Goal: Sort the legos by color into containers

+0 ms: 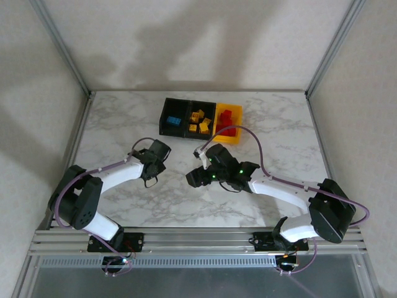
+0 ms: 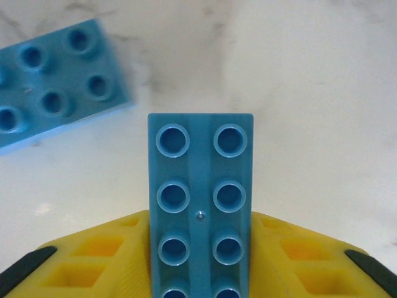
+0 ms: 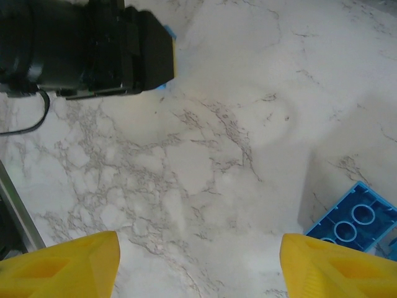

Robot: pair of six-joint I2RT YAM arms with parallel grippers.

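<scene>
A blue lego brick (image 2: 200,186) with its studs facing the camera sits between the yellow fingers (image 2: 93,254) of my left gripper (image 2: 200,248), which is shut on its two long sides. A second blue brick (image 2: 56,81) lies on the marble just beyond it, to the left. My right gripper (image 3: 198,239) hangs open over bare marble, and another blue brick (image 3: 353,217) lies just outside its right finger. The containers stand in a row at the back: a black bin with blue bricks (image 1: 175,118), a black bin with yellow bricks (image 1: 200,120) and a yellow bin with red bricks (image 1: 227,124).
Both grippers (image 1: 155,162) (image 1: 197,177) are close together at mid-table, in front of the bins. The left gripper's black body (image 3: 87,46) shows at the top left of the right wrist view. Metal frame posts (image 1: 87,93) border the marble table.
</scene>
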